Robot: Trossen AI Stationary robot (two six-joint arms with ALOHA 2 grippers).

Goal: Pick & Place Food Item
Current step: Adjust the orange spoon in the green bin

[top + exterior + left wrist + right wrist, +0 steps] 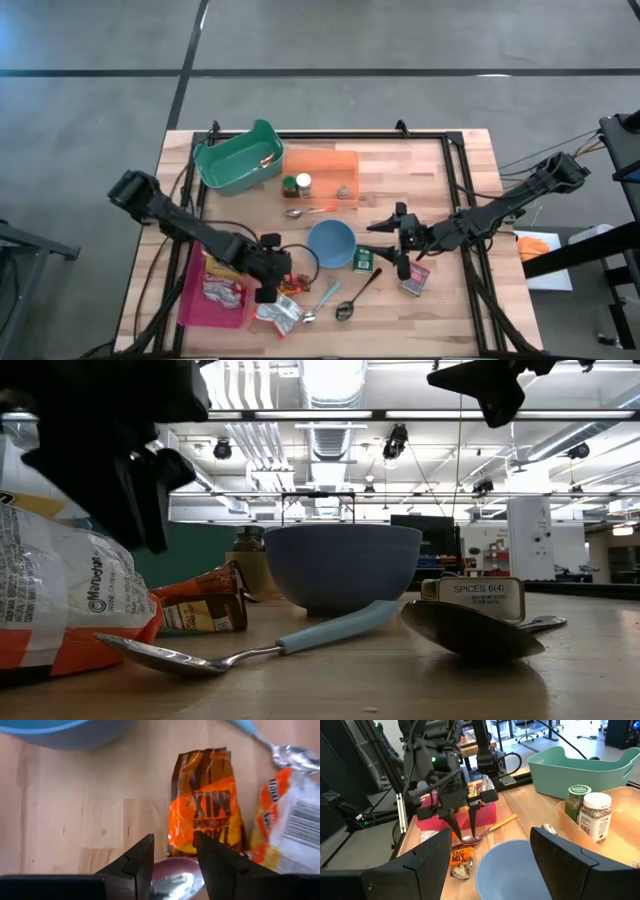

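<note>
An orange snack packet (pixel 205 805) lies flat on the wood near the front edge, beside a white-and-orange bag (pixel 290 830). My left gripper (pixel 174 840) points steeply down, open, just left of the packet (pixel 292 283). Its fingers stand on either side of the bowl of a spoon (pixel 175 876) with a yellow handle (pixel 501 823); I see no touch. My right gripper (pixel 490 855) hangs open and nearly level above the table, right of the blue bowl (pixel 331 243), with nothing between its fingers.
A pink tray (pixel 195 305) with more packets sits at the front left. At the back stand a green bin (pixel 240 158) and an orange tray (pixel 320 172) with spice jars (pixel 297 185). Spoons (pixel 345 308) and small spice boxes (pixel 363 259) lie around the bowl.
</note>
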